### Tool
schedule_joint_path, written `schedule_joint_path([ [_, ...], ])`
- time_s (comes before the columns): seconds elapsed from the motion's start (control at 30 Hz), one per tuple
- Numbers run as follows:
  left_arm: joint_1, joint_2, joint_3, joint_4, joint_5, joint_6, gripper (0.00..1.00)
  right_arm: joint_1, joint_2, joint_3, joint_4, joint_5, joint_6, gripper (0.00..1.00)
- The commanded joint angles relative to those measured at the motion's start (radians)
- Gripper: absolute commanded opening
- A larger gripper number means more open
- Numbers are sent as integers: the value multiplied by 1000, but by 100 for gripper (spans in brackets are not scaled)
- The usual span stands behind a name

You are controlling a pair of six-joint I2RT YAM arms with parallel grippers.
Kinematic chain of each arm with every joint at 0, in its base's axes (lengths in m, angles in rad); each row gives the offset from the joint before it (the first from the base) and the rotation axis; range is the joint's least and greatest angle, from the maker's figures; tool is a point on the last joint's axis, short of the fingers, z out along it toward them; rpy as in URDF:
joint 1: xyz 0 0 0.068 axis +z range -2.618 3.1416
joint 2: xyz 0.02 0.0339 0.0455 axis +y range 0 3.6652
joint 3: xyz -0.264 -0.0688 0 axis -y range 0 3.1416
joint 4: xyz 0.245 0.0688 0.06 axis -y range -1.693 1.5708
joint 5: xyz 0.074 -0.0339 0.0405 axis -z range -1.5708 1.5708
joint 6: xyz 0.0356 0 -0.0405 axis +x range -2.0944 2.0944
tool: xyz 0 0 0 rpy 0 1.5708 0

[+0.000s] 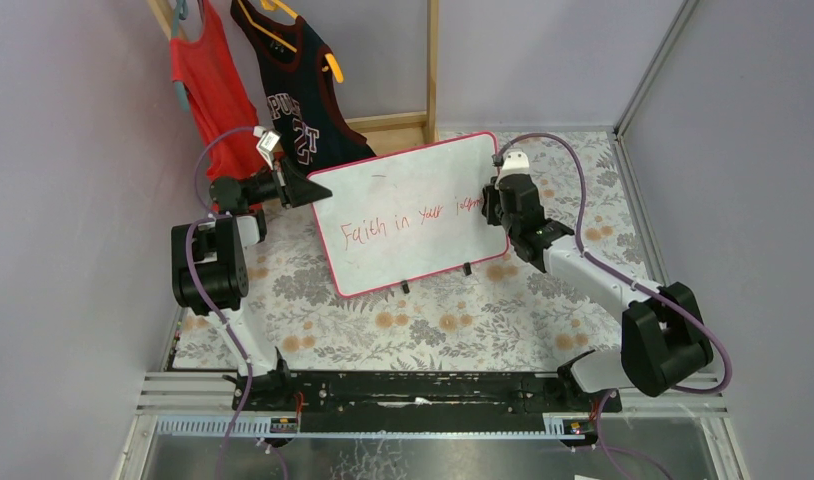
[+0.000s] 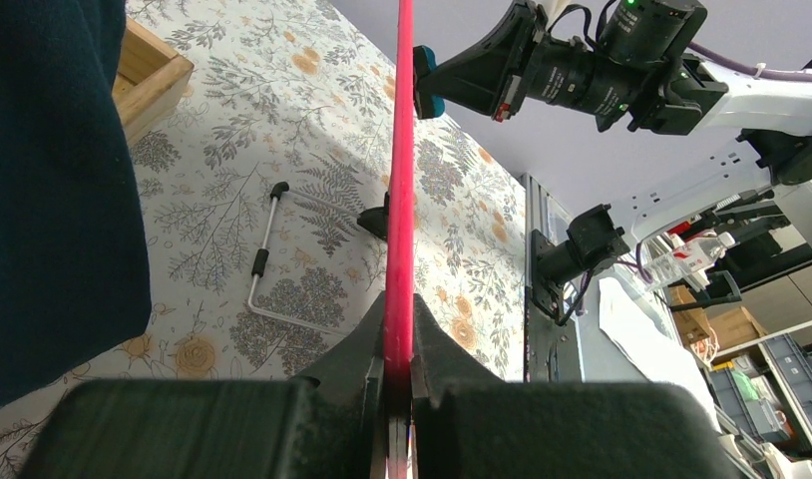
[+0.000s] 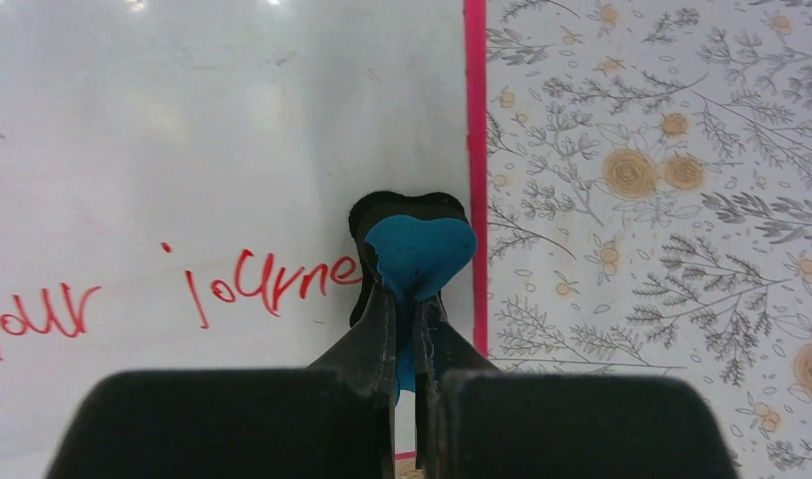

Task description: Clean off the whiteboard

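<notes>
Two black grippers, one board. Large rectangular white whiteboard (image 1: pixel 408 215): glossy face, rounded corners, thin pink-red frame, small black feet. Sits mid-table on floral printed cloth (image 1: pixel 463 320). Long axis runs left-right, right end angled farther away. Face turned up toward arm bases, feet along near long edge. Red handwritten lettering (image 3: pixel 272 284) follows long axis. At left frame edge, left gripper (image 2: pixel 398 334) pinched closed on it. At lettering's right end, just inside frame, right gripper (image 3: pixel 403 319) clamped on blue heart-shaped soft eraser pad (image 3: pixel 419 254) with black backing.
</notes>
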Motion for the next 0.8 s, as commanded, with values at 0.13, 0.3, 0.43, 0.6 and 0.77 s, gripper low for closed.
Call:
schedule_joint_path([
  [0.13, -4, 1, -9, 73, 90, -15, 0, 16, 41, 102, 43, -163, 80, 0],
  [0.3, -4, -3, -16, 73, 93, -12, 0, 24, 68, 105, 85, -254, 109, 0],
  [0.43, -5, -7, -18, 74, 95, -12, 0, 24, 71, 94, 96, -255, 107, 0],
  [0.6, -3, -10, -17, 74, 98, -14, 0, 23, 59, 90, 37, -82, 55, 0],
  [0.77, -4, -19, -19, 74, 100, -15, 0, 21, 55, 65, 7, 111, -22, 0],
])
